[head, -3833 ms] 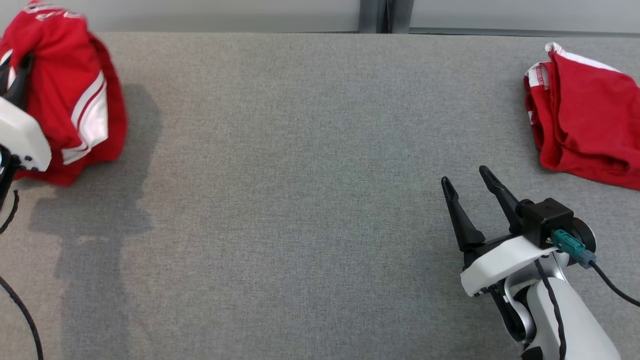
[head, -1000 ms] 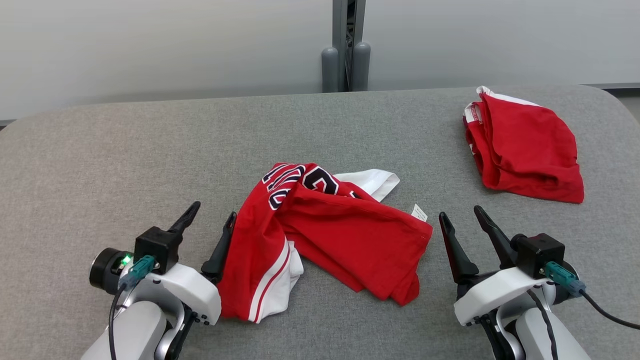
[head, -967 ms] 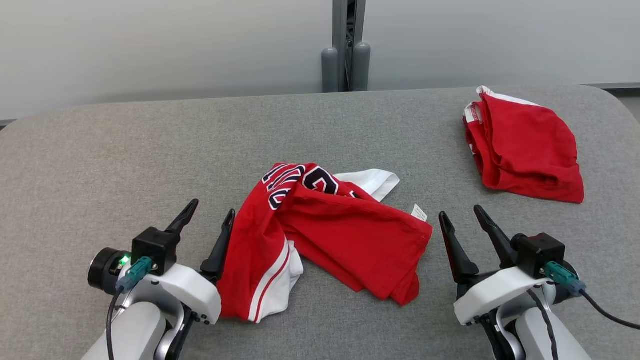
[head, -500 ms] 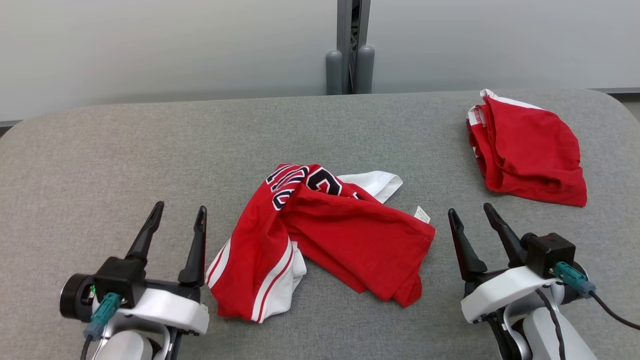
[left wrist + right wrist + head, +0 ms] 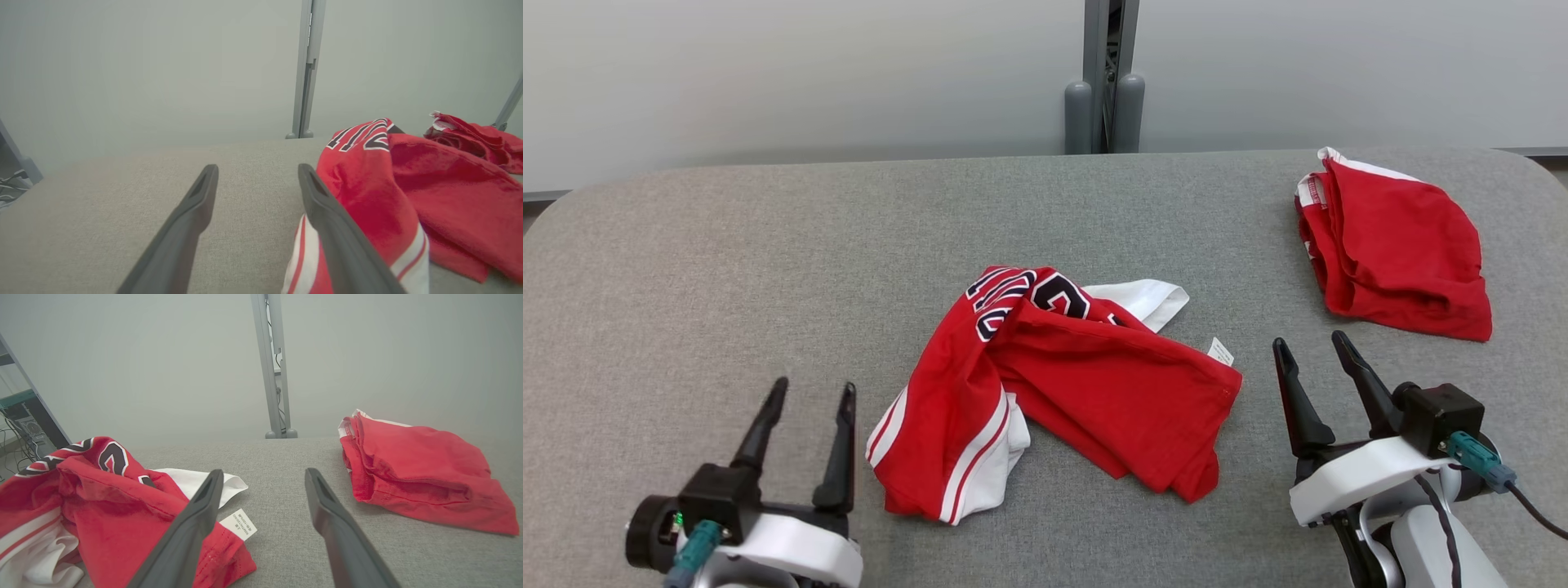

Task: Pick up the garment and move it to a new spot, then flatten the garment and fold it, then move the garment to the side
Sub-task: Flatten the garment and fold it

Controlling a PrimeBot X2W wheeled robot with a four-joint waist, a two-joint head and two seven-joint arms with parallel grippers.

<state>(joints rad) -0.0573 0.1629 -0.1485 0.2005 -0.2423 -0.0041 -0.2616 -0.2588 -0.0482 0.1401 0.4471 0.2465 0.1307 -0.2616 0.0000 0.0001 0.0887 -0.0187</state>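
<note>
Grey table (image 5: 727,261) bears a crumpled garment (image 5: 1094,384) and a folded garment (image 5: 1401,253)

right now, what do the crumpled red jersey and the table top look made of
Crumpled red jersey: soft matte knit, probably cotton; it slumps in loose folds.
Table top: grey fabric or felt covering, matte; fine flecked weave shows.
</note>
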